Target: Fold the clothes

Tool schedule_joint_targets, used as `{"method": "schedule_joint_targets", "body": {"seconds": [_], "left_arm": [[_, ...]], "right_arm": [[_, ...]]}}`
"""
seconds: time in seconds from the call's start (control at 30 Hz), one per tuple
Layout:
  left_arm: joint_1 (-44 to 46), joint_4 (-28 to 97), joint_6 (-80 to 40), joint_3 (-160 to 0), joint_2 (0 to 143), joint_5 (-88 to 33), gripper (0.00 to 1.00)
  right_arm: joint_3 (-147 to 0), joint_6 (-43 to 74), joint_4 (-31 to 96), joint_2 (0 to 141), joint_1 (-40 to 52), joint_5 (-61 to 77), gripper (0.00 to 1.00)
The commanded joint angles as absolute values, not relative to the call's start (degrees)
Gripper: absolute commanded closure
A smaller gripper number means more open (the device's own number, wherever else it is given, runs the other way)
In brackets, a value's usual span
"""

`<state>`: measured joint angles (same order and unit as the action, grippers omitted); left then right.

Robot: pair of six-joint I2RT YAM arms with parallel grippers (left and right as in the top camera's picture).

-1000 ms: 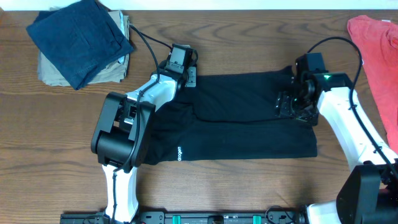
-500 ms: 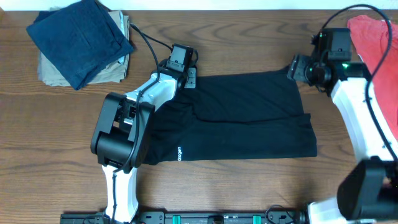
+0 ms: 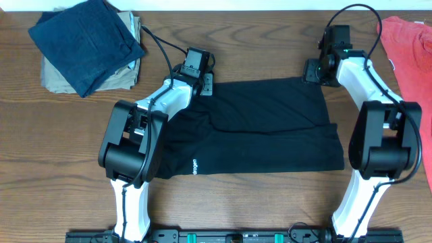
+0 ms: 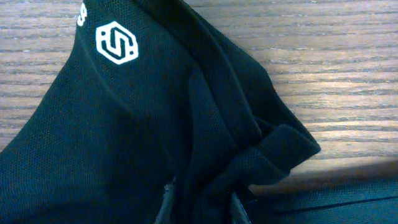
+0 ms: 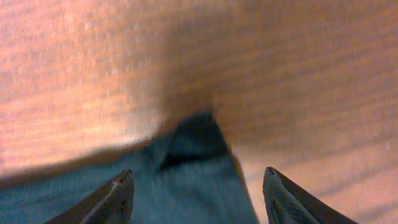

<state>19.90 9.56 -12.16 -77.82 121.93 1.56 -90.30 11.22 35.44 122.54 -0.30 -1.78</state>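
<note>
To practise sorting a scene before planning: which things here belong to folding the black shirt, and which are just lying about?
Part of the job:
black shirt
left hand, part open around the shirt's fabric
right hand, open over a shirt corner

Lying about:
navy garment
khaki garment under it
red shirt

black shirt (image 3: 270, 128) flat, desk (image 3: 256, 40) centre | left fingers (image 3: 206, 85) at its 11 o'clock corner | right fingers (image 3: 310, 71) at 1 o'clock corner | navy cloth (image 3: 84, 40) 10 o'clock | red shirt (image 3: 412, 54) 2 o'clock
</note>
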Motion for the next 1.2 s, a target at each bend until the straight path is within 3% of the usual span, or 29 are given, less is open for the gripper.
{"method": "schedule_joint_targets", "body": {"seconds": [0.0, 0.13, 0.4, 0.57, 0.67, 0.8, 1.17], "left_arm": [[19.8, 11.7, -12.7, -76.4, 123.9, 0.5, 0.74], [19.8, 11.7, -12.7, -76.4, 123.9, 0.5, 0.74], [19.8, 11.7, -12.7, -76.4, 123.9, 0.5, 0.73], [19.8, 11.7, -12.7, -76.4, 123.9, 0.5, 0.73], [19.8, 11.7, -12.7, -76.4, 123.9, 0.5, 0.75], [19.8, 13.1, -12.7, -76.4, 122.5, -0.1, 0.91], [19.8, 26.5, -12.7, -76.4, 105.7, -2.0, 0.91]], "right_arm": [[-92.1, 10.5, 35.3, 125.0, 0.1, -2.6, 0.37], [-92.1, 10.7, 35.7, 127.0, 0.4, -2.6, 0.44], [-92.1, 11.2, 35.8, 128.1, 1.1, -1.7, 0.68], [-92.1, 12.8, 36.6, 128.1, 1.2, -1.7, 0.99], [-92.2, 13.4, 37.9, 128.0, 1.2, -1.7, 0.99], [-93.5, 16.8, 42.0, 127.7, 1.1, -4.7, 0.99], [-98.1, 24.1, 54.9, 121.0, 1.0, -9.2, 0.99]]}}
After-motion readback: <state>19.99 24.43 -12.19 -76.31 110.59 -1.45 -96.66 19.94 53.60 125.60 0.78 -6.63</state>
